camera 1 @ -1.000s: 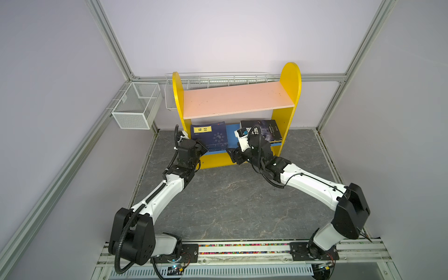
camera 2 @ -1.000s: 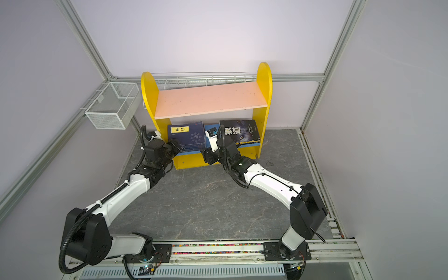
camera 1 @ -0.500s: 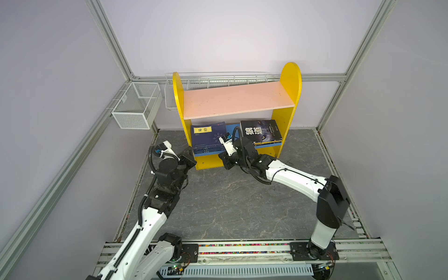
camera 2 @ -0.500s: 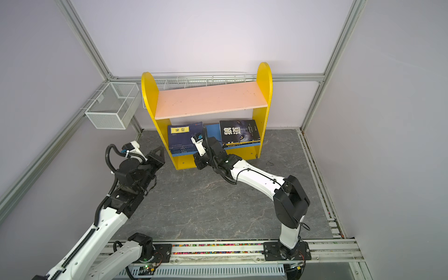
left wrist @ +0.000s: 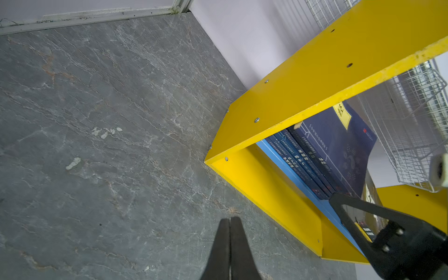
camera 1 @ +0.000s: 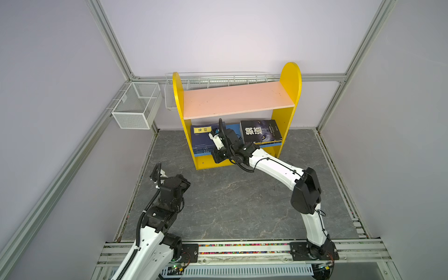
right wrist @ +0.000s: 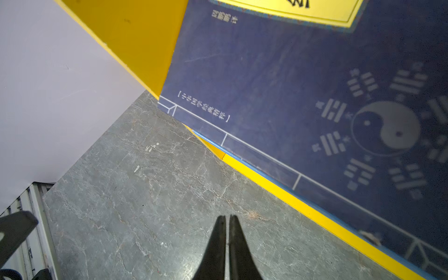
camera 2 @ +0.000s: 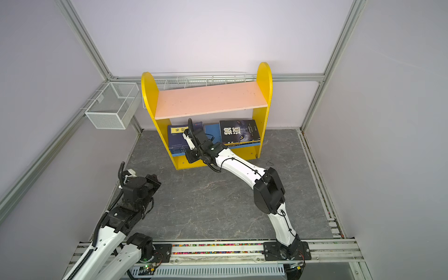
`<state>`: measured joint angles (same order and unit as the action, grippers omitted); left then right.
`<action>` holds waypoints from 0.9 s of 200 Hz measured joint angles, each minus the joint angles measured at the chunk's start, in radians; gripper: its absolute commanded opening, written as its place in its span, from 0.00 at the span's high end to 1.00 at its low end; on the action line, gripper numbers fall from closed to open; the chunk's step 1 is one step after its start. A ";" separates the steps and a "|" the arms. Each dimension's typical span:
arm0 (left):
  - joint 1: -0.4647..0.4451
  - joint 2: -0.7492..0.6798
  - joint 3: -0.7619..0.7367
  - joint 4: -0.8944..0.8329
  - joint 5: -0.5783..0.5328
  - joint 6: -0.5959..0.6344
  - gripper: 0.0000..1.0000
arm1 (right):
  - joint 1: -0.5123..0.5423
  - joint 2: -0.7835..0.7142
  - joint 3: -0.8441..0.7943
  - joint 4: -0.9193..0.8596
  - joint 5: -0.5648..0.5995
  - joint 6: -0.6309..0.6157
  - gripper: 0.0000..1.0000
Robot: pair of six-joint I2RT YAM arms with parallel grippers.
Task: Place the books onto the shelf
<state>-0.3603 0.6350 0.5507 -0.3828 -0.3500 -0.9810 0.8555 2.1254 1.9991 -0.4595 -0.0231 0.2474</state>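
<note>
The shelf (camera 1: 237,99) (camera 2: 211,99) stands at the back wall, with yellow sides, a bare pink upper board and a blue lower board. On the lower board a stack of navy books (camera 1: 202,139) (camera 2: 178,140) lies at the left and a black book (camera 1: 260,131) (camera 2: 238,132) at the right. My right gripper (camera 1: 215,158) (right wrist: 225,217) is shut and empty, low in front of the navy stack (right wrist: 291,84), over the floor. My left gripper (camera 1: 185,184) (left wrist: 229,218) is also shut and empty, well back from the shelf's left side (left wrist: 315,80).
A white wire mesh basket (camera 1: 135,106) hangs on the left wall. A long wire basket (camera 1: 218,80) runs behind the shelf. The grey stone floor (camera 1: 230,206) spreads between the shelf and the front rail (camera 1: 242,249). The right gripper's fingers (left wrist: 351,211) show in the left wrist view.
My left arm has pulled back from the shelf toward the front left. My right gripper has moved left from the black book to the navy stack and has shut.
</note>
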 measured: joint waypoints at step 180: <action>0.000 0.026 0.001 -0.011 -0.002 -0.006 1.00 | -0.007 0.160 0.267 -0.093 0.006 -0.002 0.89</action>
<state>-0.3603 0.6613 0.5514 -0.3943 -0.3515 -0.9871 0.8486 2.2852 2.2662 -0.5526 -0.0166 0.2455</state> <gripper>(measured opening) 0.050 0.116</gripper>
